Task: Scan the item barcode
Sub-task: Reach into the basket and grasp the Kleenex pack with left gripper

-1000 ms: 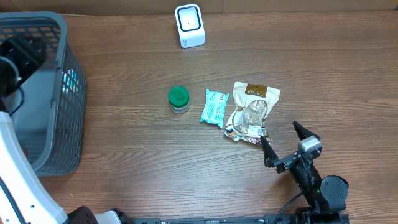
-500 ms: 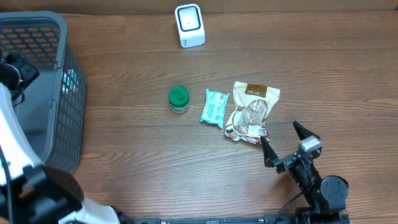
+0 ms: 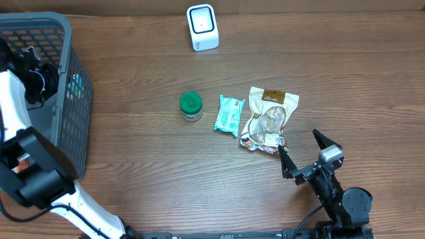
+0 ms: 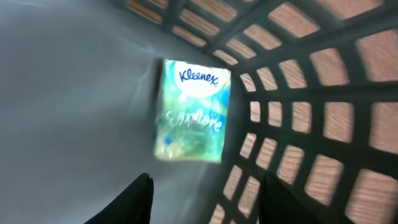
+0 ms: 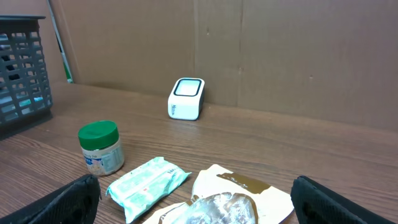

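Note:
A green and white Kleenex tissue pack [image 4: 193,112] lies inside the grey basket [image 3: 66,40], against its mesh wall. My left gripper [image 4: 205,208] hangs inside the basket just short of the pack. Its dark fingers [image 4: 134,202] stand apart with nothing between them. From overhead the left gripper [image 3: 36,73] sits at the basket's inner right side. The white barcode scanner [image 3: 202,27] stands at the table's far edge, also in the right wrist view as the scanner [image 5: 186,98]. My right gripper [image 3: 299,143] rests open near the front right.
On the table lie a green-lidded jar [image 3: 190,106], a teal wipes pack [image 3: 230,115] and a beige snack bag [image 3: 269,119]. The right wrist view shows the jar [image 5: 99,147], the wipes pack [image 5: 146,180] and the bag [image 5: 236,199] just ahead of its fingers.
The left arm has swung further over the basket and its gripper has gone deeper toward the tissue pack. The right arm has not moved.

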You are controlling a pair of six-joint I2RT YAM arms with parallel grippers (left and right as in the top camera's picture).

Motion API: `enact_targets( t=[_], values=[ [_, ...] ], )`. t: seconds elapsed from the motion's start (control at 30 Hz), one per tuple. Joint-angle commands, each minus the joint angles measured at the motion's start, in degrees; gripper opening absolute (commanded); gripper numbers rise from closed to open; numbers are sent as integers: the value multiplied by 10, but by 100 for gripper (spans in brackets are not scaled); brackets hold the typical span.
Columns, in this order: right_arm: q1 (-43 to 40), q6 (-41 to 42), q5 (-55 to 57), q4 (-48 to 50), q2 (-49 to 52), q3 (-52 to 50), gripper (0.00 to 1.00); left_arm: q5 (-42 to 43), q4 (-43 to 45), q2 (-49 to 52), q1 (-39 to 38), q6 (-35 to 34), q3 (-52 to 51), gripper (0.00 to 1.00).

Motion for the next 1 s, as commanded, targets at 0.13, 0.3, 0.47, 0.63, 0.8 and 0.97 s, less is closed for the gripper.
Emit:
enact_targets(
  t=[0.13, 0.3, 0.47, 0.63, 0.8, 0.97],
  values=[
    [-1, 2, 4, 4, -4, -6, 100, 32, 20, 69, 1, 30, -3, 37],
    [-1, 2, 4, 4, -4, -6, 100, 28, 27, 90, -2, 30, -3, 35],
    [-1, 2, 4, 4, -4, -6, 100, 8, 25, 102, -3, 30, -4, 33],
    [-1, 2, 4, 3, -4, -6, 100, -2, 20, 106, -3, 30, -4, 9],
    [-1, 2, 4, 4, -4, -6, 100, -2, 15, 106, -3, 28, -4, 4],
    [-1, 2, 4, 4, -4, -6, 100, -2, 0, 100, -1, 16, -4, 4]
  ],
)
